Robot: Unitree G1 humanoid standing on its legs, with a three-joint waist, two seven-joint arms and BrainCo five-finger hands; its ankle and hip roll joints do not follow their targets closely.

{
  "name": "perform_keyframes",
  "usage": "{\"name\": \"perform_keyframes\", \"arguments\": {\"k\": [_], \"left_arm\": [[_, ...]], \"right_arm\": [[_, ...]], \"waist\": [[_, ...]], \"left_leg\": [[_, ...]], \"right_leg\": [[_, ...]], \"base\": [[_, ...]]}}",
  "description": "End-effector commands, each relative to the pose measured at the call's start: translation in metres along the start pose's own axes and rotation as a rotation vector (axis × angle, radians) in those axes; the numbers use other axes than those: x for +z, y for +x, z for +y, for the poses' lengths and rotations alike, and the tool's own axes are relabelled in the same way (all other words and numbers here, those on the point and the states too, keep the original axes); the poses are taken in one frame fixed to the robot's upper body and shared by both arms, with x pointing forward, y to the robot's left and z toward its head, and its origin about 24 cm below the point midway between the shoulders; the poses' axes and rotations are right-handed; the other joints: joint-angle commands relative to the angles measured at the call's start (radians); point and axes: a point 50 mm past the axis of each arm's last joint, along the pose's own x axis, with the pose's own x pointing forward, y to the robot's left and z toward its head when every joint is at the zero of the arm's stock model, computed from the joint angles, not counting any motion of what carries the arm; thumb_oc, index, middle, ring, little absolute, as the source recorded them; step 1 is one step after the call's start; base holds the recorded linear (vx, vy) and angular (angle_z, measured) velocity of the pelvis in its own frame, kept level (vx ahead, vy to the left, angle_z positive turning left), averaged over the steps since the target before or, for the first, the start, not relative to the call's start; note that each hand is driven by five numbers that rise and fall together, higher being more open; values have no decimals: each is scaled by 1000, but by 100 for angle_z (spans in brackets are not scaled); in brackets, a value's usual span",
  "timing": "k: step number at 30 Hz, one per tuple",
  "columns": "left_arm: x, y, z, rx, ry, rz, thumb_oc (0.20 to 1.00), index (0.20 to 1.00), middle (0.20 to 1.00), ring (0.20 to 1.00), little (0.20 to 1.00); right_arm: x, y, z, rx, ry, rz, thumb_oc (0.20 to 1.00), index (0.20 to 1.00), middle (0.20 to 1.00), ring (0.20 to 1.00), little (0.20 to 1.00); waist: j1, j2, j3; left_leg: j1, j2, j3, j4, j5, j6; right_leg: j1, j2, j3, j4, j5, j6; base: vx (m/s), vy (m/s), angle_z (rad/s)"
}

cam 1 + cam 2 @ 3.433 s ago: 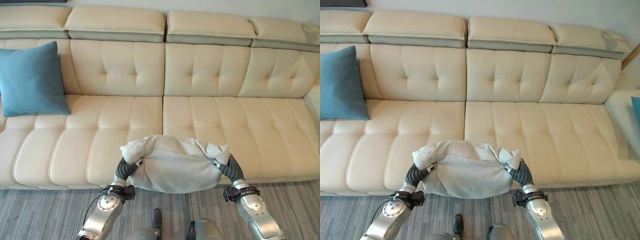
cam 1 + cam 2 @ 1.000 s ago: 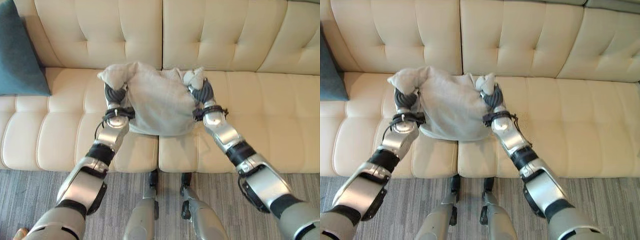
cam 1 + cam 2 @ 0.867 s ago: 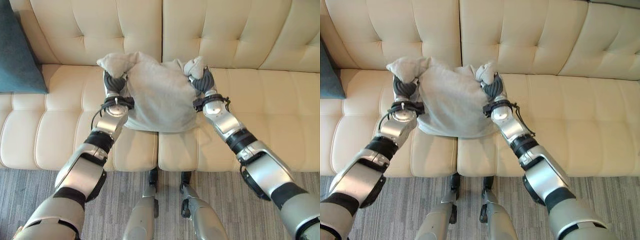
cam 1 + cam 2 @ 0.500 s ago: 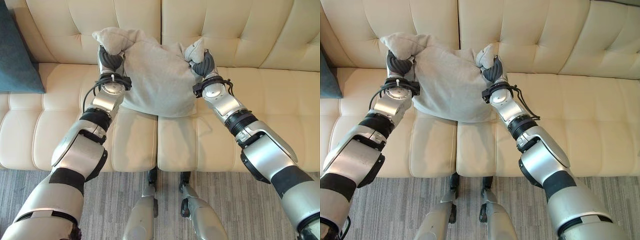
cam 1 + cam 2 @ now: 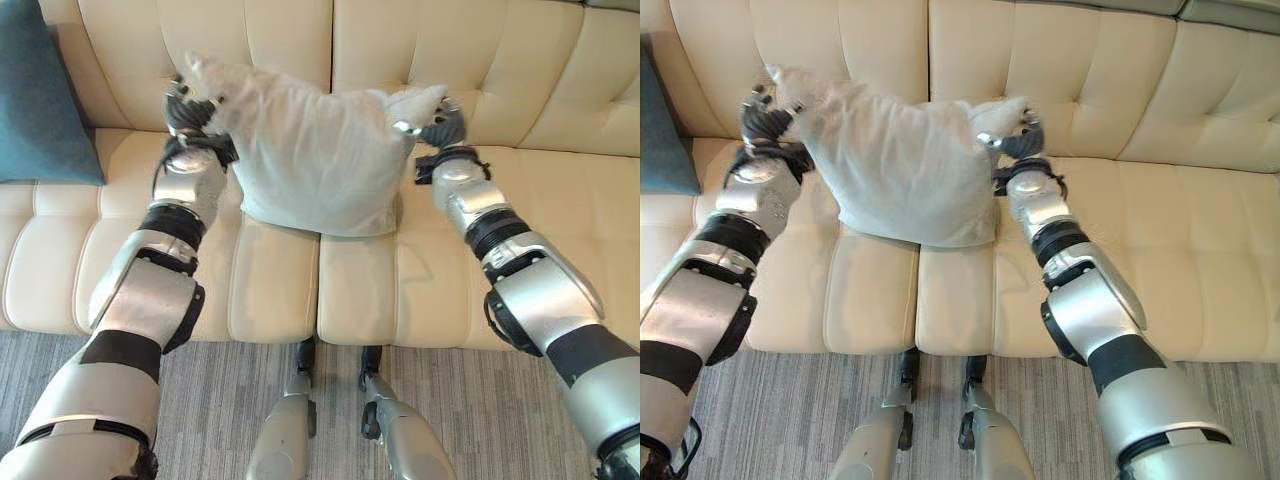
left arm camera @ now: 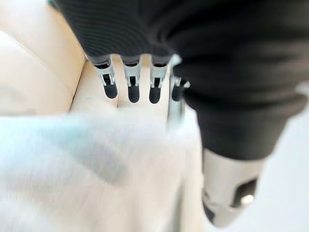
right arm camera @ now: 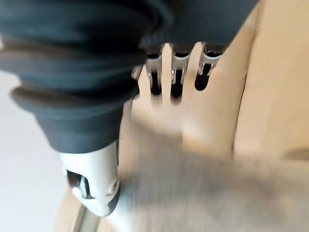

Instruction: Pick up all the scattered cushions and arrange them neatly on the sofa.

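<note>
I see the cream sofa (image 5: 270, 280) across the upper two-thirds of the left eye view, with grey carpet (image 5: 230, 400) along the bottom. The grey cushion (image 5: 315, 160) stands upright at upper centre of the frame, its lower edge on the seat over the seam between two seat pads and its back leaning on the tufted backrest. A teal cushion (image 5: 45, 95) leans against the backrest at the far upper left, well apart from the grey one.

My left hand (image 5: 185, 105) is at the grey cushion's upper left corner. In its wrist view the fingers (image 6: 131, 87) reach out fairly straight, side by side, with the thumb (image 6: 227, 193) set apart from them and the pale cushion cloth lying between. No cloth is pinched; the hand has opened and let go of the corner.

My right hand (image 5: 440, 125) is at the cushion's upper right corner. Its fingers (image 7: 175, 77) likewise point out nearly straight toward the backrest, the thumb (image 7: 94, 183) lies off to one side, and grey cloth passes between them and the palm.
</note>
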Motion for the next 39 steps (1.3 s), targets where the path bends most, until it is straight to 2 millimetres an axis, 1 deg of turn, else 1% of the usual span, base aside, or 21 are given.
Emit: {"name": "perform_keyframes", "arguments": {"k": [1,6,9,12,15,16,17,18,19,20,21,22,23,24,26,29,30,33,35,38,39], "left_arm": [[50,10,11,62,-137,-122,1000,1000,1000,1000,1000],[44,11,30,65,-162,-133,1000,1000,1000,1000,1000],[21,2,79,77,-76,-176,1000,1000,1000,1000,1000],[-32,-27,145,115,157,-114,1000,1000,1000,1000,1000],[-74,-61,191,100,351,0,1000,1000,1000,1000,1000],[-74,-61,191,100,351,0,1000,1000,1000,1000,1000],[-102,-95,221,57,502,108,1000,1000,1000,1000,1000],[-102,-95,221,57,503,108,1000,1000,1000,1000,1000],[-117,-109,227,58,501,160,1000,1000,1000,1000,1000],[-141,-138,249,35,617,279,1000,1000,1000,1000,1000],[-158,-153,258,51,620,365,1000,1000,1000,1000,1000],[-158,-153,258,51,620,365,1000,1000,1000,1000,1000],[-170,-166,263,61,617,418,1000,1000,1000,1000,1000],[-191,-192,270,32,651,524,1000,1000,1000,1000,1000],[-211,-218,269,-4,642,625,1000,1000,1000,1000,1000],[-226,-234,265,-73,673,704,1000,1000,1000,1000,1000],[-241,-249,255,-144,686,763,1000,1000,1000,1000,1000],[-249,-255,254,-132,678,799,1000,1000,1000,1000,1000],[-264,-266,248,-121,647,871,1000,1000,1000,1000,1000],[-273,-278,250,-117,653,936,1000,1000,1000,1000,1000],[-282,-298,256,-116,671,1036,1000,1000,1000,1000,1000]], "right_arm": [[53,7,-11,-120,138,-116,1000,1000,1000,1000,1000],[63,5,-22,-97,222,-201,1000,1000,1000,1000,1000],[34,-6,-42,-26,268,-271,1000,1000,1000,1000,1000],[-39,-35,-74,88,82,-234,1000,1000,1000,1000,1000],[-98,-59,-112,141,-91,-106,1000,1000,1000,1000,1000],[-98,-59,-112,141,-91,-106,1000,1000,1000,1000,1000],[-135,-91,-134,217,-163,-1,1000,1000,1000,1000,1000],[-135,-91,-134,217,-163,-1,1000,1000,1000,1000,1000],[-144,-99,-139,222,-203,24,1000,1000,1000,1000,1000],[-183,-128,-157,263,-262,177,1000,1000,1000,1000,1000],[-195,-138,-165,265,-277,232,1000,1000,1000,1000,1000],[-195,-138,-165,265,-277,232,1000,1000,1000,1000,1000],[-207,-148,-165,248,-234,282,1000,1000,1000,1000,1000],[-236,-172,-176,231,-225,415,1000,1000,1000,1000,1000],[-260,-197,-179,231,-223,532,1000,1000,1000,1000,1000],[-276,-214,-184,235,-263,615,1000,1000,1000,1000,1000],[-298,-235,-189,235,-309,731,1000,1000,1000,1000,1000],[-309,-243,-184,221,-309,792,1000,1000,1000,1000,1000],[-328,-260,-176,227,-326,909,1000,1000,1000,1000,1000],[-335,-270,-174,239,-333,960,1000,1000,1000,1000,1000],[-342,-281,-174,221,-308,1014,1000,1000,1000,1000,1000]], "waist": [[23,10,-3],[24,13,-7],[18,7,-17],[10,-3,-42],[2,-8,-65],[1,-9,-68],[-5,-11,-86],[-6,-12,-89],[-7,-12,-99],[-11,-4,-118],[-14,-2,-130],[-14,-2,-132],[-19,0,-139],[-24,3,-152],[-30,8,-156],[-35,11,-158],[-40,15,-156],[-40,17,-151],[-38,35,-128],[-36,42,-133],[-40,40,-148]], "left_leg": [[44,-21,20,71,-140,2],[49,-23,20,64,-136,2],[74,-22,27,40,-130,5],[127,-18,50,22,-150,10],[167,-18,66,2,-155,15],[163,-18,66,1,-152,16],[199,-17,77,-22,-152,17],[196,-18,77,-23,-150,18],[206,-17,81,-31,-151,18],[243,-21,86,-66,-144,20],[246,-22,86,-66,-147,20],[243,-23,86,-66,-146,20],[247,-25,91,-66,-150,20],[254,-29,91,-66,-153,22],[270,-34,93,-66,-158,27],[276,-39,96,-66,-160,31],[275,-43,107,-66,-163,34],[267,-40,117,-66,-154,33],[260,-16,129,-66,-131,40],[253,-8,133,-66,-129,43],[255,-9,129,-66,-128,45]], "right_leg": [[47,-60,27,117,-194,104],[53,-60,31,106,-190,102],[69,-56,33,91,-178,99],[111,-50,48,69,-176,104],[142,-49,55,47,-168,111],[139,-50,55,45,-165,111],[165,-46,62,28,-159,117],[162,-47,62,26,-158,117],[172,-47,62,19,-155,119],[198,-46,62,1,-151,126],[205,-48,60,-5,-148,129],[204,-48,60,-7,-147,129],[209,-50,59,-14,-143,132],[217,-52,60,-18,-139,135],[229,-56,58,-12,-139,139],[234,-59,61,-7,-135,143],[232,-62,66,-20,-114,151],[217,-61,70,-20,-100,154],[186,-49,74,140,-170,139],[195,-46,64,224,-226,126],[221,-40,88,337,-260,120]], "base": [[0,0,0],[0,0,0],[44,41,1],[97,43,-6],[55,45,-27],[65,49,-22],[40,23,-17],[64,29,-16],[38,51,-25],[45,66,-23],[23,59,-23],[-7,35,-9],[-30,55,-8],[-42,78,-4],[-40,71,-4],[-87,69,-7],[-104,57,-4],[-187,26,-13],[-215,-17,-32],[-153,-65,-22],[-91,-85,-19]]}}
